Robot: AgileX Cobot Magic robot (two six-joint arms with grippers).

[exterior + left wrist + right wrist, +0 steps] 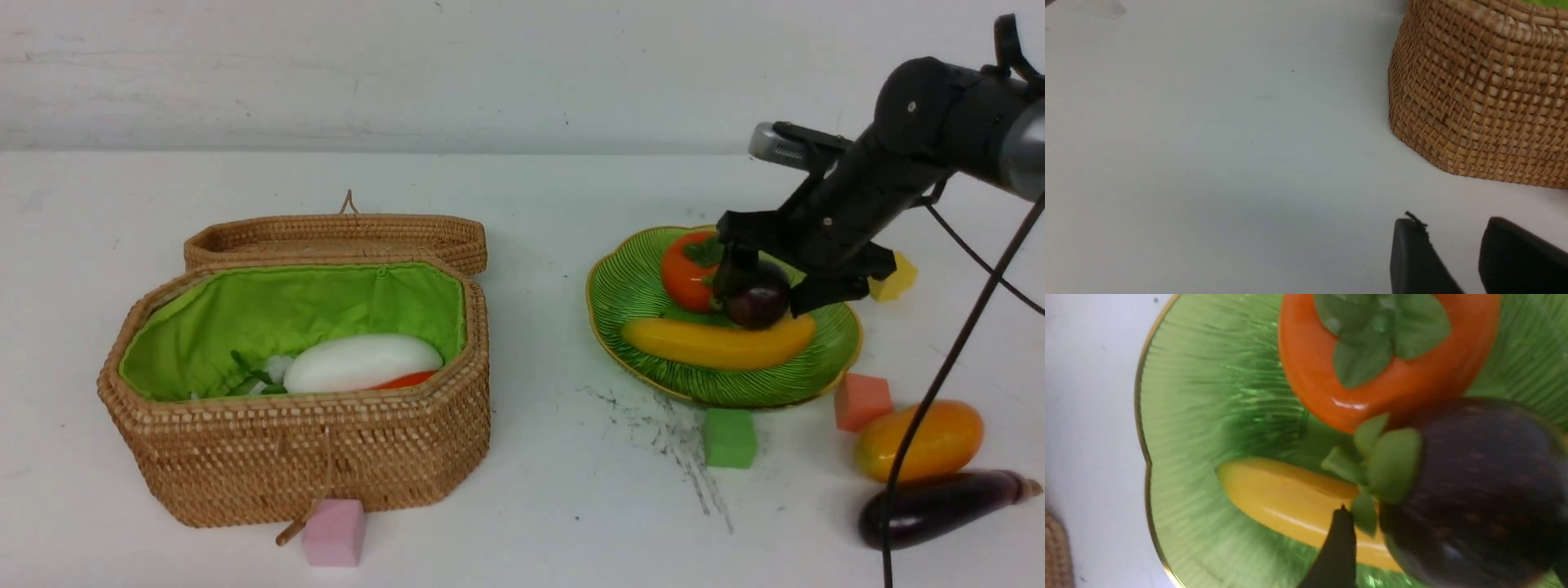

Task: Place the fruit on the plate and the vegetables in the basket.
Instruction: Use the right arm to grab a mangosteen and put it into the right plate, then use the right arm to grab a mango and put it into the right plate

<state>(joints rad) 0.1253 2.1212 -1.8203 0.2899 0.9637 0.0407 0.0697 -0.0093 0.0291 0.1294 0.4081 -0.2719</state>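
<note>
The green plate [629,286] holds the orange persimmon [684,273] and the yellow banana [718,343]. The dark purple mangosteen [758,300] rests there against both. My right gripper [763,298] is open around the mangosteen [1474,490], and one fingertip [1340,539] stands a little apart from it. The wrist view also shows the plate [1208,396], persimmon [1331,388] and banana [1282,502]. The open basket [302,457] holds the white radish [363,363] and a red-orange carrot piece [404,380]. The mango [918,441] and eggplant [939,506] lie at front right. My left gripper [1453,222] is open and empty beside the basket [1478,102].
The basket's lid [335,237] lies open behind it. Foam cubes lie about: pink [335,532] in front of the basket, green [729,437] and orange-pink [863,400] at the plate's front, yellow [894,278] behind the right gripper. A black cable [939,384] hangs over the mango and eggplant.
</note>
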